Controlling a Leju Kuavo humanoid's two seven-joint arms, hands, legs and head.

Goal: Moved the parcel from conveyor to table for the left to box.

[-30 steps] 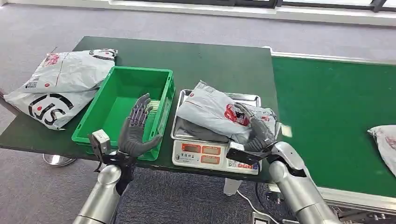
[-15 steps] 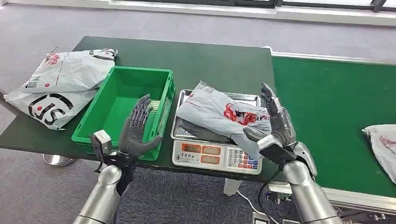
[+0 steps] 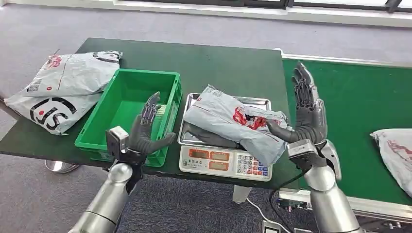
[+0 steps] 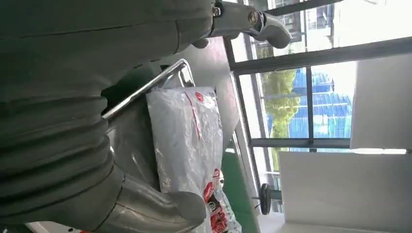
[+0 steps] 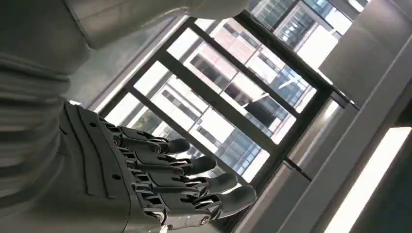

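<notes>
Parcel (image 3: 232, 121) lies on the scale (image 3: 225, 162) at frame centre, long axis running upper left to lower right. Left hand (image 3: 147, 131) — open, empty — hovers over the green bin (image 3: 127, 99), parcel just right of it. Right hand (image 3: 307, 114) open, raised beside the parcel's far end.

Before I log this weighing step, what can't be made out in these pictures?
- Scale: display digits too small in the head view.
- Parcel: hides most of the steel tray.
- Green crate: floor partly behind the left hand.
- Conveyor parcel: cut off by the head view's edge.
- Right hand: its wrist view faces windows.
</notes>
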